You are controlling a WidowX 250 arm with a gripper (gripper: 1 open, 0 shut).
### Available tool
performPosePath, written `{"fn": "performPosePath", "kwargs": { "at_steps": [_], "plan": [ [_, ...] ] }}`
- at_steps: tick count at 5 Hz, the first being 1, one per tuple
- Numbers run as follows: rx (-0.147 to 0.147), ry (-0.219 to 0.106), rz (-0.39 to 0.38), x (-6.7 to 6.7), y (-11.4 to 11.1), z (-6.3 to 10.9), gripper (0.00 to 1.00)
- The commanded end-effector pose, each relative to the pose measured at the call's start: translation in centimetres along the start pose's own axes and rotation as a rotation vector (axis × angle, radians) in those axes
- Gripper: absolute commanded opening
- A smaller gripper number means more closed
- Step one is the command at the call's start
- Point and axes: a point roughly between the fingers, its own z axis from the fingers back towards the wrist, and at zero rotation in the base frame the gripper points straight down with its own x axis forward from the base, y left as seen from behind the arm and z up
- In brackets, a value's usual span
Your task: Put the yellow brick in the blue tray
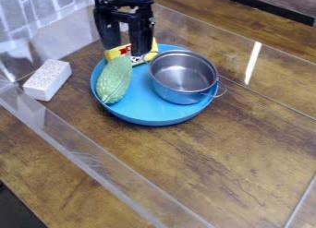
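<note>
Nearest of all, a bare stretch of the dark wooden tabletop [186, 176] is seen, crossed by the edge of a clear plastic sheet. Further in, the blue tray [148, 110] lies flat on the tabletop, and three things are carried on it: a green bumpy vegetable [114, 80] along its left side, a round steel pot [183, 77] on its right side, and the yellow brick [127, 54] at its far rim. Off to the left, well clear of the tray, a grey-white speckled block [47, 79] rests on the tabletop.

At the far rim the decisive relation is found. The yellow brick is set down between the vegetable's far tip and the pot's left wall, its marked red-and-white face turned up toward the camera; its long axis appears to run left to right along the rim, though part of it is hidden. Directly above it the gripper [126, 45] points straight down, and its two dark fingers [109, 30] are spread wide, one to each side of the brick, with nothing pinched between them. Whether their tips are fully clear of the brick cannot be told from this view.

The brick is judged to be released inside the tray, so the placing seems done; a straight lift is what the coming move would call for, since a sideways move could knock the brick or the pot.
</note>
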Motion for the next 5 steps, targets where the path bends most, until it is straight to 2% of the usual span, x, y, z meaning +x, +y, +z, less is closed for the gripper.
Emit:
{"fn": "performPosePath", "kwargs": {
  "at_steps": [1,5],
  "plan": [
    [0.025,-0.083,0.0,0.82,0.47,2.24,1.0],
    [0.029,-0.082,-0.017,1.29,0.69,1.52,1.0]
  ]
}}
